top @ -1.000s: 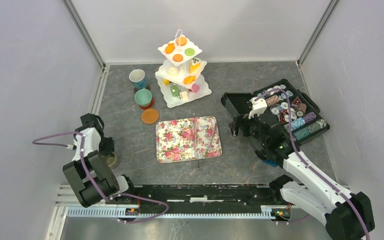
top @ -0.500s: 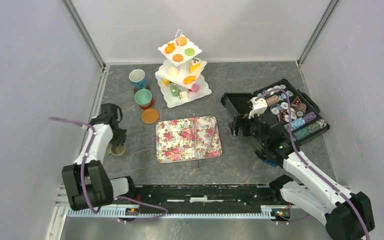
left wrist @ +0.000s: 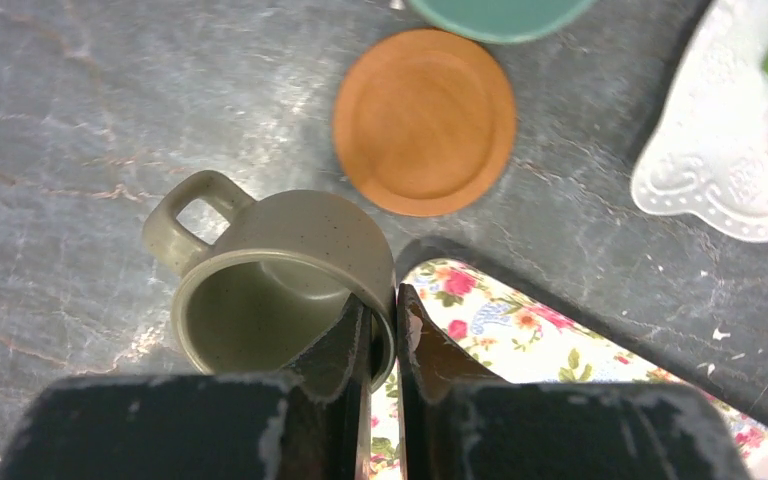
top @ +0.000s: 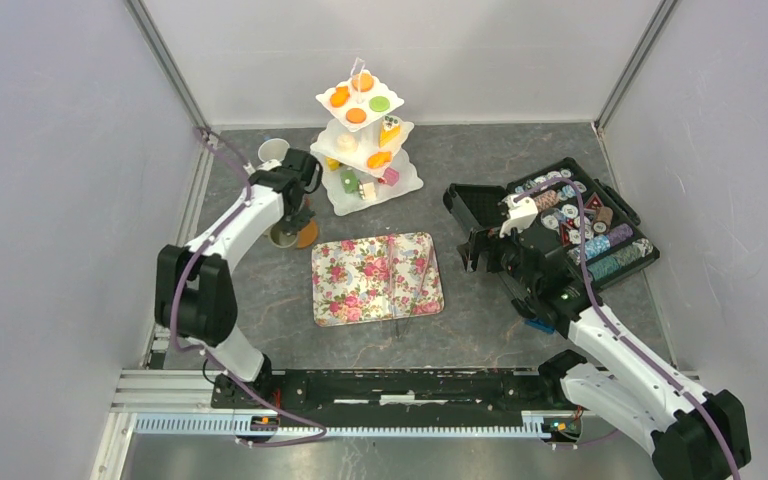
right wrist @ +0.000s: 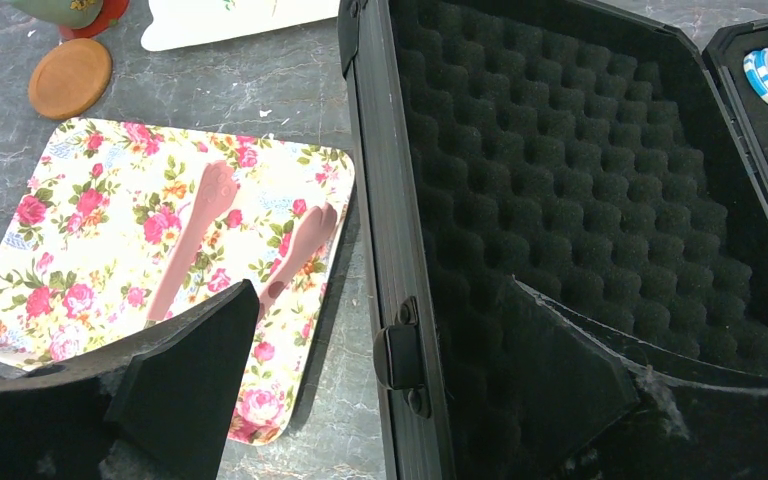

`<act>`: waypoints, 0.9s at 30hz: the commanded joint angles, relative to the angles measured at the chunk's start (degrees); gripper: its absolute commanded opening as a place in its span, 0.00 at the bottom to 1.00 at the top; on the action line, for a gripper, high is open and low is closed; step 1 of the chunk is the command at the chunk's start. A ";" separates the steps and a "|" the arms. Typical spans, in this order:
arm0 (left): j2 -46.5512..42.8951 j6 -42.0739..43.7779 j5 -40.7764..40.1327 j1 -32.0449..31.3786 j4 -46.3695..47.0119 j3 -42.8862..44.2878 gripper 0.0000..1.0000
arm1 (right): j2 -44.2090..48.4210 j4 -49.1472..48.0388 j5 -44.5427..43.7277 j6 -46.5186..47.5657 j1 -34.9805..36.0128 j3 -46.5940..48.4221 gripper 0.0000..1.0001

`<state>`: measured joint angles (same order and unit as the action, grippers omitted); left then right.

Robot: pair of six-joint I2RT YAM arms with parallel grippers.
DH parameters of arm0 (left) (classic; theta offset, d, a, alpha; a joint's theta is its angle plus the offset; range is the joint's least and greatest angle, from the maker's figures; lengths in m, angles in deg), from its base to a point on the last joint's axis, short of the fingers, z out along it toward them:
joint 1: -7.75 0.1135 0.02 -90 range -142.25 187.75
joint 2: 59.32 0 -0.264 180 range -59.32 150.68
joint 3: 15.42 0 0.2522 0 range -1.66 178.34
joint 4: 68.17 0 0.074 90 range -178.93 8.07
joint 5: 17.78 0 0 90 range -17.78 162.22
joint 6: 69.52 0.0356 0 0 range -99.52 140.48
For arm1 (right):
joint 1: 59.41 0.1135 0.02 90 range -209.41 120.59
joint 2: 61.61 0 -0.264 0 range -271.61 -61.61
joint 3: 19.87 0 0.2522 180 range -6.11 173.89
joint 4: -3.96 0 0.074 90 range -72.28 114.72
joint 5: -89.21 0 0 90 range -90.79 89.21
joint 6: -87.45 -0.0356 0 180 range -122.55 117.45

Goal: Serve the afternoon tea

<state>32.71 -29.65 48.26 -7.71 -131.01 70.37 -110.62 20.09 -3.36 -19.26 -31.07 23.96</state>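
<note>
At the near right, the right gripper point(right wrist: 380, 288) is held spread wide and empty before the open black case point(right wrist: 580, 180). Pink tongs point(right wrist: 195, 240) are laid on the floral tray point(right wrist: 80, 250). Farther left, the tan cup point(left wrist: 280, 290) is clenched at its rim by the left gripper point(left wrist: 385, 320), just beside the orange saucer point(left wrist: 425, 120). The tiered cake stand point(top: 365, 130) is set beyond.

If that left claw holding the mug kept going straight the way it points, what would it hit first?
Most likely the orange saucer, lying just beyond the tan cup that the left gripper pinches by its rim. Depth is unclear, so it might meet the table beside it instead.
</note>
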 commanded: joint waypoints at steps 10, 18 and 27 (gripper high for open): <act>10.60 6.58 -0.64 -1.85 0.71 11.40 0.02 | 2.65 4.52 -2.35 -0.25 0.05 0.52 0.98; 13.21 4.30 1.06 -0.02 3.81 11.28 0.04 | 3.52 5.63 -3.30 -0.01 0.05 0.28 0.98; 15.89 1.88 1.64 0.96 5.52 10.96 0.13 | 3.84 5.80 -3.32 0.20 0.05 0.68 0.98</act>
<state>47.61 -25.51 50.31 -7.19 -128.22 80.14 -107.30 24.31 -5.98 -19.24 -31.07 23.96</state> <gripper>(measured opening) 0.143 0.978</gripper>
